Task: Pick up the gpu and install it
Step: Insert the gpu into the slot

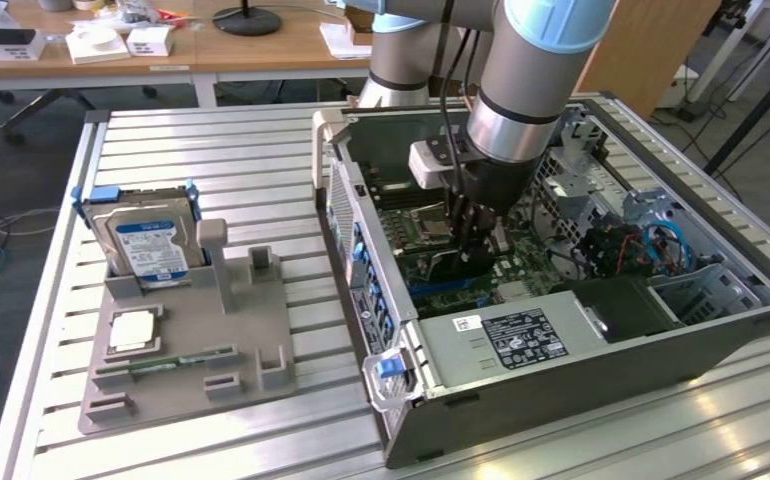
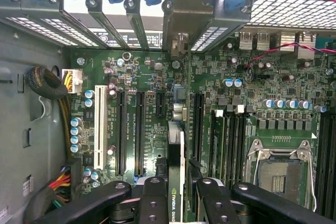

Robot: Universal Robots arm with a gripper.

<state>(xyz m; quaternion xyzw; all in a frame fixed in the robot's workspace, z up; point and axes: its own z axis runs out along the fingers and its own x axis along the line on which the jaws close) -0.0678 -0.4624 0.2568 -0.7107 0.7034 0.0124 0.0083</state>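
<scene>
We're at the install step: the gripper (image 2: 176,203) reaches down inside the open computer case (image 1: 599,350), black fingers (image 2: 152,203) pinching the gpu (image 2: 176,182), a thin dark card seen edge-on, standing upright over the green motherboard (image 2: 157,119). Its silver bracket (image 2: 178,45) sits at the perforated rear wall. We judge the card edge needs lining up with a long black slot (image 2: 197,124), then a straight press. On the exterior view's left, a hard drive (image 1: 152,245) stands in a grey moulded tray (image 1: 212,330) on the ribbed metal desk (image 1: 198,140).

The arm reaches steeply downward, wrist vertical, with the end effector (image 2: 181,203) pointing straight down, its black fingers (image 2: 152,203) closed flat against a thin card between them.
</scene>
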